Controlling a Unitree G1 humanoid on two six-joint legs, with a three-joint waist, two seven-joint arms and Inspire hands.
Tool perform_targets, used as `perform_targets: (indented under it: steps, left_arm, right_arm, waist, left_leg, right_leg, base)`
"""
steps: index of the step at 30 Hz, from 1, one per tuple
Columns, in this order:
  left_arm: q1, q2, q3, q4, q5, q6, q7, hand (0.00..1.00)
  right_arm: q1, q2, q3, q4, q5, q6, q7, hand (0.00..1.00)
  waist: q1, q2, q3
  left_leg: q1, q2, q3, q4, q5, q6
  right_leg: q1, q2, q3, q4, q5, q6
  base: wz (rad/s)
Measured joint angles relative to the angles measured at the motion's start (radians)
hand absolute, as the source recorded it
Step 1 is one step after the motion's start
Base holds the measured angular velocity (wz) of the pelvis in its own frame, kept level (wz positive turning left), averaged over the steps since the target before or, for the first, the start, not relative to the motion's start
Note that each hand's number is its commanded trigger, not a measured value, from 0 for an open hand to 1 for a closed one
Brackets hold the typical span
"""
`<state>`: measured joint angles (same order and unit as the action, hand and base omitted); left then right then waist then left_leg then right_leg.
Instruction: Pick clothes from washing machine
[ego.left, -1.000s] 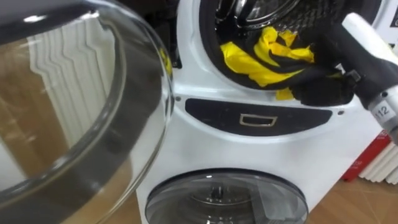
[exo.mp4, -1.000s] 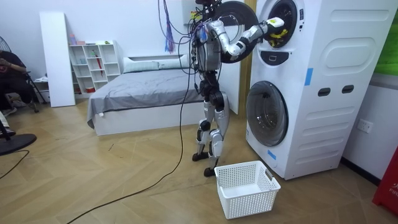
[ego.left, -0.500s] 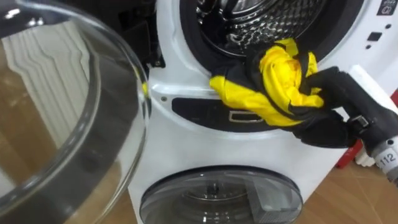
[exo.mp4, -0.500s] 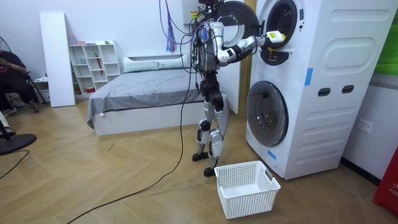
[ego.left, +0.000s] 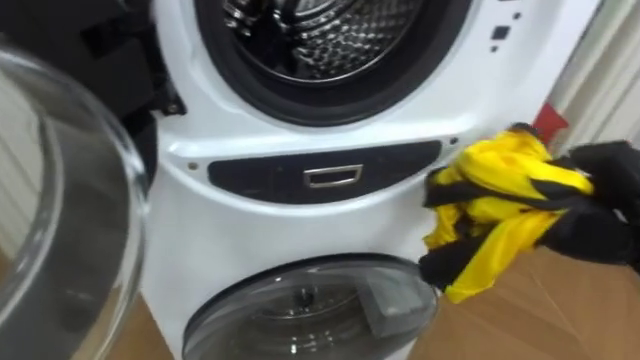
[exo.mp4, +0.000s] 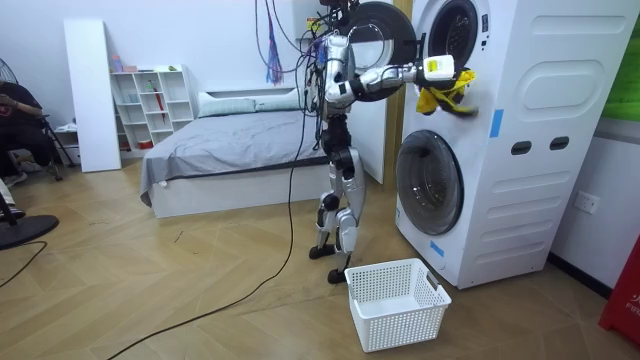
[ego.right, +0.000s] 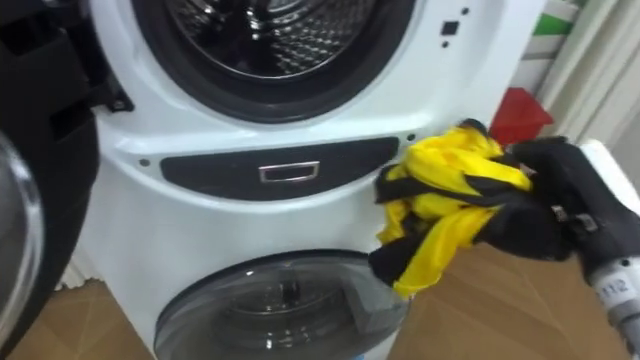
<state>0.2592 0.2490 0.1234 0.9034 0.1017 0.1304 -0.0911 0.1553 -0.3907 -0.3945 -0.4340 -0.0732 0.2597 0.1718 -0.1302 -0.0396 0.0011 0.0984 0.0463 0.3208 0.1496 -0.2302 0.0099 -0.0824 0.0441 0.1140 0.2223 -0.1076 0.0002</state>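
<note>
One crumpled yellow-&-blk garment — bunched, dangling — clenched in right robot hand by washer front.

The wooden herringbone floor bears a white washing machine stack at the room view's 3 o'clock. A white lattice basket sits at 5 o'clock, near the stack's foot. A grey-covered bed stands at 10 o'clock, a white cubby shelf beside it at 9 o'clock.
</note>
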Motion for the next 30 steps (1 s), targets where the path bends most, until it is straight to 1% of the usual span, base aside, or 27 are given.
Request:
perform_targets:
  steps: [1,2,3,4,5,6,8,9,11,12,14,15,19,20,22,24,25,26,27,28,29,30]
  left_arm:
    - [0.002,0.002,0.000,0.004,0.000,-0.004,0.005,0.00]
    - [-0.001,0.005,0.000,0.018,-0.002,-0.010,0.024,0.00]
    - [-0.013,0.005,-0.003,0.034,-0.006,-0.014,0.046,0.00]
    - [-0.017,0.003,-0.004,0.040,-0.012,-0.018,0.055,0.00]
    - [-0.017,0.000,-0.007,0.049,-0.013,-0.031,0.071,0.00]
    - [-0.017,-0.003,-0.007,0.063,-0.012,-0.036,0.086,0.00]
    - [-0.016,-0.006,-0.008,0.087,-0.012,-0.040,0.104,0.00]
    - [-0.015,-0.007,-0.008,0.104,-0.011,-0.043,0.113,0.00]
    - [-0.010,-0.007,-0.007,0.123,-0.009,-0.042,0.126,0.00]
    - [-0.004,-0.007,-0.007,0.131,-0.001,-0.039,0.131,0.00]
    - [0.000,-0.007,-0.007,0.139,0.003,-0.028,0.137,0.00]
    - [0.004,-0.007,-0.007,0.141,0.002,-0.025,0.146,0.00]
    - [0.002,-0.006,-0.019,0.141,-0.004,-0.021,0.182,0.00]
    - [-0.002,-0.006,-0.030,0.141,-0.005,-0.021,0.194,0.00]
    - [-0.003,-0.004,-0.051,0.138,-0.012,-0.019,0.201,0.00]
    - [-0.013,-0.006,-0.086,0.130,-0.012,-0.018,0.217,0.00]
    - [-0.017,-0.006,-0.092,0.127,-0.012,-0.018,0.218,0.00]
    - [-0.029,-0.009,-0.096,0.126,-0.009,-0.018,0.218,0.00]
    - [-0.036,-0.013,-0.096,0.127,-0.006,-0.018,0.220,0.00]
    - [-0.041,-0.015,-0.097,0.128,-0.005,-0.019,0.220,0.00]
    - [-0.048,-0.015,-0.107,0.129,-0.010,-0.021,0.221,0.00]
    - [-0.052,-0.015,-0.110,0.129,-0.011,-0.021,0.223,0.00]
  right_arm:
    - [0.001,0.001,0.000,0.004,-0.002,-0.003,-0.014,1.00]
    - [0.005,0.007,0.000,0.024,-0.006,-0.019,-0.039,1.00]
    - [0.018,0.020,-0.002,0.040,-0.007,-0.021,-0.061,1.00]
    - [0.027,0.025,0.000,0.047,-0.006,-0.021,-0.072,1.00]
    - [0.037,0.034,0.007,0.062,-0.004,-0.021,-0.082,1.00]
    - [0.053,0.039,0.011,0.068,-0.005,-0.021,-0.085,1.00]
    - [0.063,0.039,0.010,0.069,-0.001,-0.021,-0.086,1.00]
    - [0.062,0.039,0.009,0.069,-0.005,-0.021,-0.094,1.00]
    - [0.065,0.039,0.008,0.069,-0.006,-0.021,-0.101,1.00]
    - [0.066,0.039,0.008,0.069,-0.007,-0.021,-0.103,1.00]
    - [0.067,0.039,0.008,0.069,-0.016,-0.021,-0.103,1.00]
    - [0.067,0.039,0.008,0.070,-0.020,-0.021,-0.104,1.00]
    - [0.067,0.039,0.027,0.104,-0.022,-0.022,-0.113,1.00]
    - [0.068,0.039,0.032,0.125,-0.024,-0.022,-0.114,1.00]
    - [0.068,0.040,0.050,0.158,-0.029,-0.022,-0.119,1.00]
    - [0.067,0.040,0.072,0.222,-0.024,-0.023,-0.124,1.00]
    - [0.067,0.040,0.073,0.241,-0.023,-0.023,-0.124,1.00]
    - [0.067,0.043,0.074,0.279,-0.030,-0.023,-0.126,1.00]
    - [0.065,0.048,0.074,0.308,-0.043,-0.023,-0.129,1.00]
    - [0.063,0.049,0.075,0.320,-0.049,-0.023,-0.132,1.00]
    - [0.053,0.049,0.079,0.361,-0.050,-0.036,-0.140,1.00]
    - [0.044,0.049,0.079,0.388,-0.050,-0.044,-0.144,1.00]
  waist:
    - [-0.002,-0.005,0.0029]
    - [-0.004,-0.013,0.0052]
    - [-0.004,-0.023,0.0033]
    - [-0.004,-0.027,0.0032]
    - [-0.005,-0.033,0.0042]
    - [-0.005,-0.036,0.0019]
    - [-0.011,-0.038,-0.0001]
    - [-0.029,-0.040,-0.0003]
    - [-0.044,-0.044,-0.0019]
    - [-0.045,-0.046,-0.0031]
    - [-0.054,-0.048,-0.0049]
    - [-0.054,-0.048,-0.0043]
    - [-0.054,-0.051,-0.0029]
    - [-0.053,-0.051,-0.0016]
    - [-0.054,-0.050,-0.0005]
    - [-0.056,-0.044,0.0037]
    - [-0.056,-0.041,0.0058]
    - [-0.055,-0.032,0.0067]
    - [-0.054,-0.020,0.0034]
    - [-0.053,-0.017,0.0026]
    - [-0.051,-0.004,0.0021]
    - [-0.053,0.001,0.0035]
  left_leg:
    - [0.001,0.001,0.011,-0.001,0.000,0.000]
    - [0.003,0.003,0.031,-0.002,-0.002,-0.002]
    - [0.003,0.004,0.041,-0.002,-0.003,-0.003]
    - [0.005,0.005,0.048,-0.002,-0.004,-0.004]
    - [0.012,0.008,0.063,-0.002,-0.010,-0.006]
    - [0.018,0.012,0.078,-0.001,-0.016,-0.009]
    - [0.019,0.014,0.088,-0.001,-0.020,-0.010]
    - [0.020,0.014,0.091,-0.001,-0.021,-0.010]
    - [0.024,0.016,0.102,-0.002,-0.022,-0.011]
    - [0.031,0.020,0.114,-0.003,-0.025,-0.013]
    - [0.035,0.030,0.123,0.002,-0.032,-0.017]
    - [0.038,0.030,0.138,0.002,-0.035,-0.020]
    - [0.050,0.038,0.149,0.001,-0.038,-0.026]
    - [0.052,0.045,0.156,0.001,-0.039,-0.028]
    - [0.050,0.046,0.160,0.002,-0.040,-0.030]
    - [0.043,0.046,0.160,0.002,-0.041,-0.031]
    - [0.042,0.046,0.159,0.002,-0.041,-0.031]
    - [0.035,0.046,0.159,0.001,-0.042,-0.032]
    - [0.029,0.046,0.159,0.001,-0.042,-0.032]
    - [0.025,0.045,0.161,0.002,-0.042,-0.032]
    - [0.013,0.044,0.165,0.004,-0.042,-0.031]
    - [0.006,0.043,0.168,0.006,-0.042,-0.031]
  right_leg:
    - [-0.007,0.003,0.010,0.005,0.000,0.000]
    - [-0.018,0.009,0.027,0.016,0.000,0.000]
    - [-0.025,0.013,0.033,0.020,0.000,-0.001]
    - [-0.025,0.015,0.036,0.020,0.000,-0.001]
    - [-0.024,0.021,0.048,0.022,0.001,-0.002]
    - [-0.024,0.027,0.048,0.024,0.002,-0.003]
    - [-0.023,0.029,0.049,0.026,0.002,-0.004]
    - [-0.024,0.029,0.052,0.025,0.002,-0.004]
    - [-0.023,0.034,0.062,0.022,0.003,-0.005]
    - [-0.022,0.039,0.073,0.019,0.005,-0.006]
    - [-0.020,0.046,0.079,0.015,0.006,-0.008]
    - [-0.021,0.051,0.080,0.014,0.007,-0.009]
    - [-0.018,0.057,0.078,0.014,0.011,-0.015]
    - [-0.018,0.060,0.078,0.014,0.011,-0.016]
    - [-0.018,0.062,0.076,0.007,0.014,-0.020]
    - [-0.024,0.063,0.075,-0.001,0.019,-0.024]
    - [-0.025,0.063,0.075,-0.001,0.019,-0.024]
    - [-0.029,0.064,0.075,0.000,0.019,-0.024]
    - [-0.042,0.064,0.076,0.004,0.020,-0.024]
    - [-0.047,0.064,0.075,0.007,0.019,-0.024]
    - [-0.064,0.064,0.076,0.016,0.019,-0.024]
    - [-0.073,0.064,0.076,0.019,0.019,-0.024]
  base:
    - [-0.55]
    - [-0.48]
    - [-0.38]
    - [-0.32]
    - [-0.34]
    - [-0.38]
    - [-0.21]
    - [-0.09]
    - [-0.16]
    - [-0.26]
    - [-0.23]
    - [-0.23]
    - [-0.21]
    - [-0.16]
    - [-0.11]
    - [0.00]
    - [0.00]
    - [0.00]
    - [0.00]
    - [-0.11]
    - [-0.12]
    - [-0.15]
